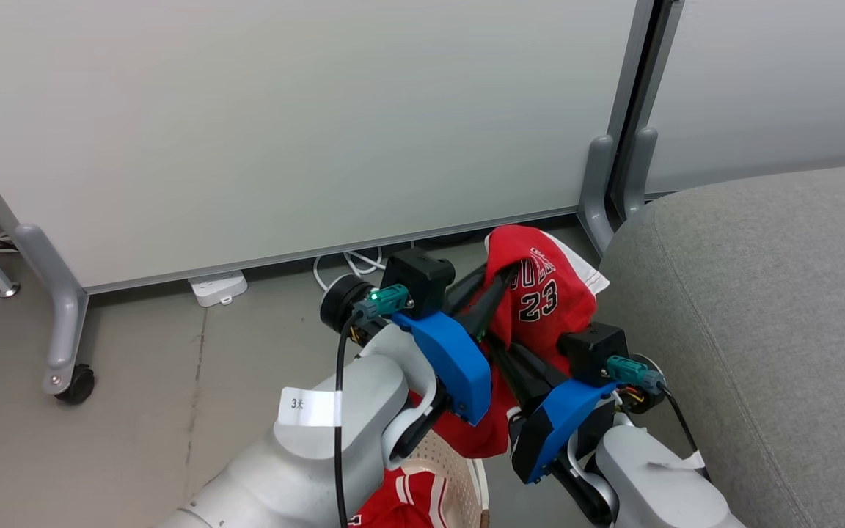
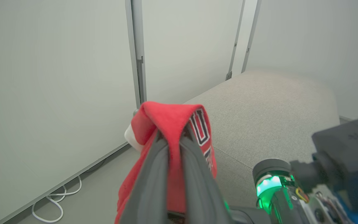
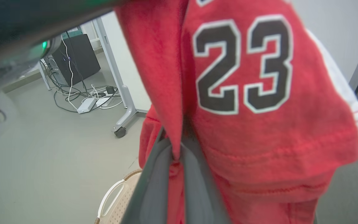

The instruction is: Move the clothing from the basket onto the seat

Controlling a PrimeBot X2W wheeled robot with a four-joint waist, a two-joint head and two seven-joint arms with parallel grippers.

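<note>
A red piece of clothing (image 1: 540, 293) with a black "23" hangs in the air between both grippers, left of the grey seat (image 1: 760, 330). My left gripper (image 1: 503, 279) is shut on its upper fold; in the left wrist view the red clothing (image 2: 172, 118) drapes over the left gripper (image 2: 172, 137), with the seat (image 2: 259, 118) beyond. My right gripper (image 1: 503, 345) is shut on a lower fold, and the right wrist view has the right gripper (image 3: 176, 146) pinching the clothing (image 3: 244, 130). Below, the cream basket (image 1: 459, 469) holds a second red garment (image 1: 400, 499). The basket's handle (image 3: 117, 199) is visible too.
White partition panels (image 1: 283, 125) stand behind on grey feet, one with a caster (image 1: 74, 385). A white power strip (image 1: 217, 286) and cables (image 1: 349, 264) lie at their base. A black box (image 3: 79, 59) with tangled cables sits farther off on the grey floor.
</note>
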